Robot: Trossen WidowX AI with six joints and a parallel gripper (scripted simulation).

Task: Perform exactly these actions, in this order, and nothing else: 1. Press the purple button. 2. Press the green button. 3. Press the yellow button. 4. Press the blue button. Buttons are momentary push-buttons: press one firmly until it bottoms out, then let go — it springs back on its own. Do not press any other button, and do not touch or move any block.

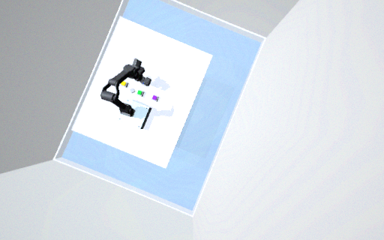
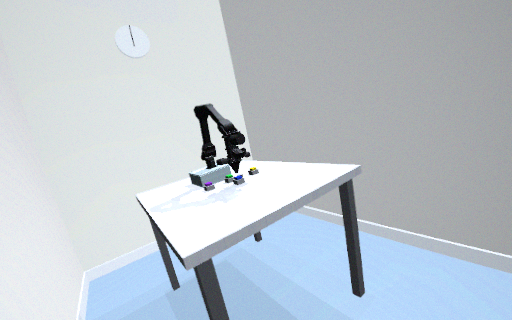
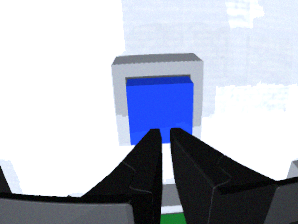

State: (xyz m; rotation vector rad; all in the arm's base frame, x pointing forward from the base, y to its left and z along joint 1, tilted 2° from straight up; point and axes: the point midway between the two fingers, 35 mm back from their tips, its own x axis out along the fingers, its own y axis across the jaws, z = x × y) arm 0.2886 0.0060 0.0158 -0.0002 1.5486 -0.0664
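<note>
My gripper [image 2: 236,171] [image 3: 165,131] is shut and empty, pointing down by the blue button [image 2: 239,177] [image 3: 160,107]. In the wrist view its tips overlap the near edge of the blue cap; in the exterior view they stand just above and behind it. I cannot tell whether they touch. The blue cap stands raised in its grey housing. The green button [image 1: 139,92] [image 2: 229,176] [image 3: 172,219] is near it, partly hidden by the fingers in the wrist view. The purple button [image 1: 154,97] [image 2: 208,184] and the yellow button [image 1: 124,83] [image 2: 253,169] stand on either side.
A small pale block [image 1: 133,91] lies between the yellow and green buttons. An open bin [image 1: 146,118] [image 2: 214,175] stands near the arm's base. All stand on the white table [image 1: 155,150] [image 2: 282,187].
</note>
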